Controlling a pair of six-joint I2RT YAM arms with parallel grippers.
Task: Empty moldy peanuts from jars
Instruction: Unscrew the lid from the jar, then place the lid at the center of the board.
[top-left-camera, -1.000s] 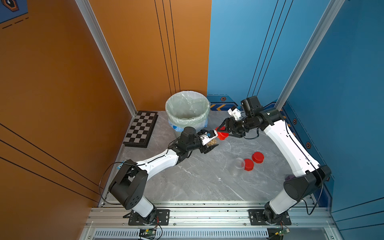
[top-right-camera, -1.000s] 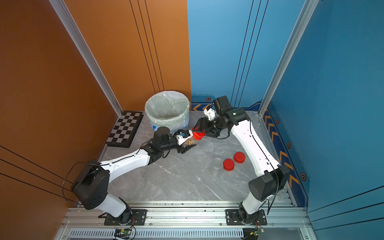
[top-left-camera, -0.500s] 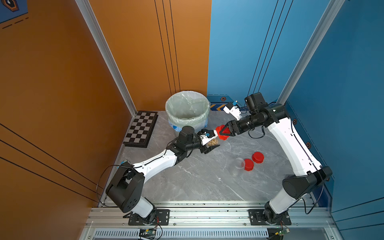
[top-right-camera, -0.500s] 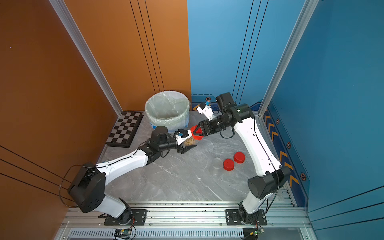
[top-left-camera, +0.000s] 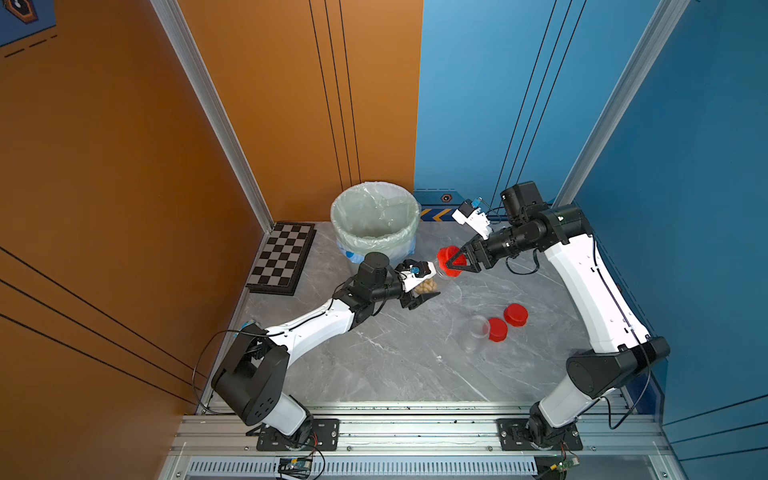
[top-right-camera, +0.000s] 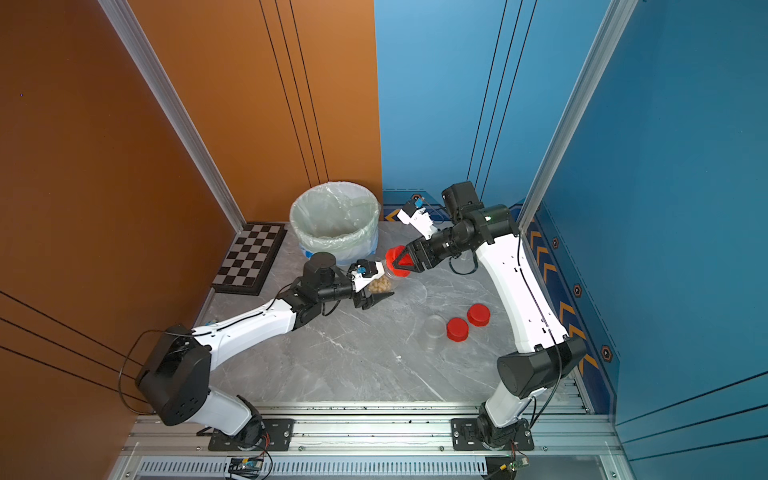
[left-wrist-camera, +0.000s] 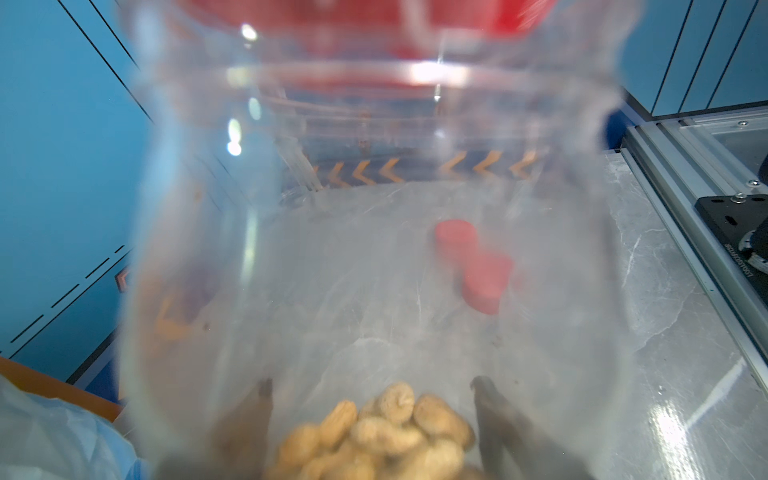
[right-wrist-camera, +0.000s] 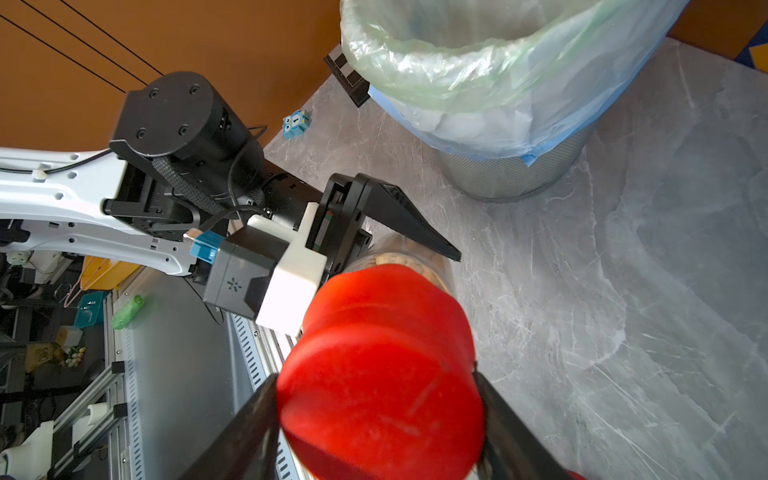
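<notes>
Right wrist view: right gripper (right-wrist-camera: 376, 395), clamped on lid (right-wrist-camera: 374, 345), has shifted slightly; left gripper (top-left-camera: 427, 286) keeps holding jar (left-wrist-camera: 374, 270).

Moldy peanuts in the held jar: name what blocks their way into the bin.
The red round screw lid, clamped by the right gripper, covers the clear plastic jar's mouth. Nothing else visible before the bag-lined bin.

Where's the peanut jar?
In both top views the peanut jar hangs before the bag-lined bin, left gripper on its body, right gripper on its red lid.
</notes>
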